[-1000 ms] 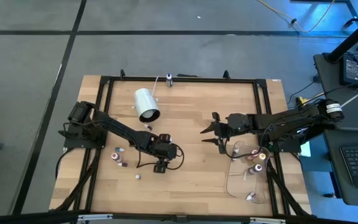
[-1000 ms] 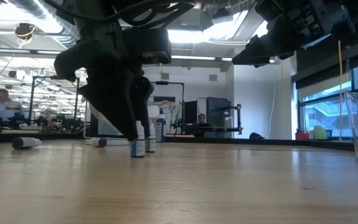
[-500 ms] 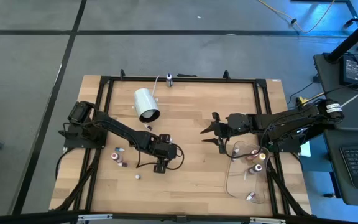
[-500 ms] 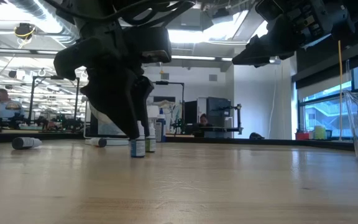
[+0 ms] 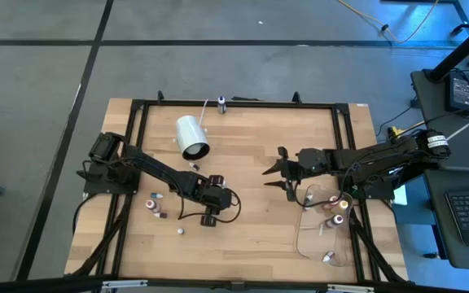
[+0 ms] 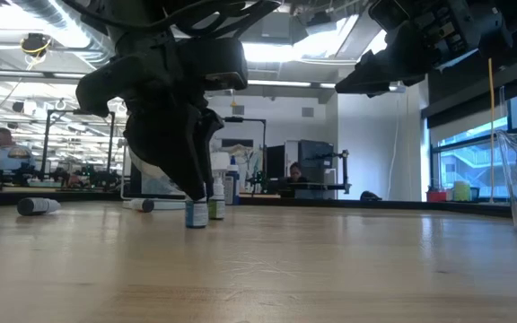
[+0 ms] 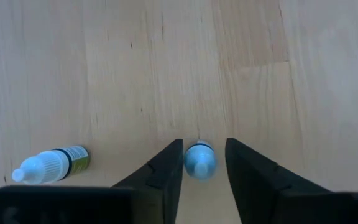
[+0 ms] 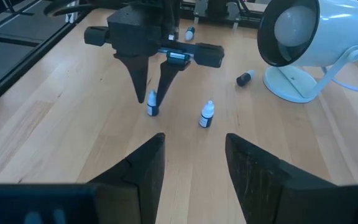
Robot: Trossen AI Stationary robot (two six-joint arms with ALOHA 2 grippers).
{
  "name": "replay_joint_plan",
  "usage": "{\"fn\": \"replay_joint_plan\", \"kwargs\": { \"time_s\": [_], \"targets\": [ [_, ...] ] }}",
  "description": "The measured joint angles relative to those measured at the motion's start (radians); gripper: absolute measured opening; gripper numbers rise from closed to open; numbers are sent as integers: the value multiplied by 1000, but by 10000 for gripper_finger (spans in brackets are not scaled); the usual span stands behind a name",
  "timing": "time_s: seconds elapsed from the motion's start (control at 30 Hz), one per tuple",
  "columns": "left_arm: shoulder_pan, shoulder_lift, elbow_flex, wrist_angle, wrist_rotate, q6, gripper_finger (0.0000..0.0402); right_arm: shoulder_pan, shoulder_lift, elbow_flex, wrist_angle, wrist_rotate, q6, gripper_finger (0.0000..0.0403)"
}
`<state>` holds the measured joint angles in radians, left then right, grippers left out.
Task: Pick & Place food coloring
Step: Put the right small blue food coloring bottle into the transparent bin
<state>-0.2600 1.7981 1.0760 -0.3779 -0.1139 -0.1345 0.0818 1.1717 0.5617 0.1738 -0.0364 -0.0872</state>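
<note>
Straddling an upright food coloring bottle (image 7: 199, 160) near the middle of the wooden desk (image 5: 251, 138), with the left tool (image 7: 201, 163) spread and a finger close on either side, pads not clearly touching. Leaving a second bottle (image 8: 207, 114) standing just beside it. Hovering above the desk to the right, the right tool (image 5: 272, 172), fingers spread wide, gripping nothing.

I see left gripper (image 6: 194, 193) down over upright bottle (image 6: 196, 213), fingers either side, second upright bottle (image 6: 216, 209) just behind it, dark bottle (image 6: 38, 205) lying well off, right gripper (image 6: 375, 76) high above, fingers apart.
</note>
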Motion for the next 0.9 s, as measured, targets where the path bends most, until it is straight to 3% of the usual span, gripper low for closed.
{"fn": "replay_joint_plan", "kwargs": {
  "time_s": [0.33,0.57,0.73,0.9],
  "targets": [
    [0,0,4,14,4,36,77,0,0,0,1,0,0,171],
    [0,-1,80,15,-5,104,69,0,0,0,2,-19,24,171],
    [0,-2,142,45,-130,148,69,7,9,0,34,-88,7,171],
    [1,-2,182,140,-279,149,69,26,79,0,123,-89,-47,171]
  ]
}}
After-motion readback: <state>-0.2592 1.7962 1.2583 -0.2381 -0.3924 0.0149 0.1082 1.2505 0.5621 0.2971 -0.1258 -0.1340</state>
